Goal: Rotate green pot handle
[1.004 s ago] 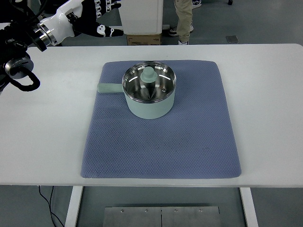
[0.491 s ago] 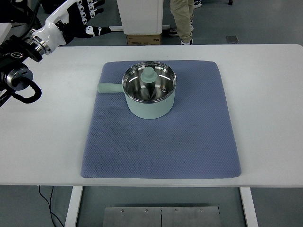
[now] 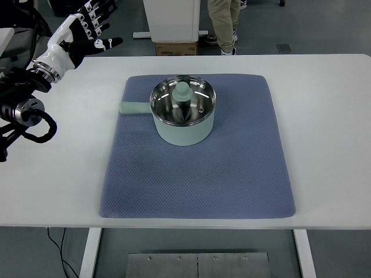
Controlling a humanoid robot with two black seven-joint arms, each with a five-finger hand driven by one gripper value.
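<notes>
**Left hand raised at the far-left corner, pot untouched on the mat**

Head view: your left hand [image 3: 81, 36] hovers over the worktop's [image 3: 330, 104] far-left corner, fingers [image 3: 109, 42] spread and released, holding nothing. The green pot [image 3: 183, 113] sits lidded on the blue mat [image 3: 197, 174], toward its far side. Its handle [image 3: 134, 108] points left, well apart from your hand. A person's legs [image 3: 223, 23] stand beyond the worktop.

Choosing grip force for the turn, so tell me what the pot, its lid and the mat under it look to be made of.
Green pot: pale green matte coating outside, probably over metal; the inside shines like polished steel. Lid: apparently clear glass, since the interior shows through it, with a green knob, likely plastic. Blue mat: dimpled weave, looks like soft fabric or foam.
</notes>
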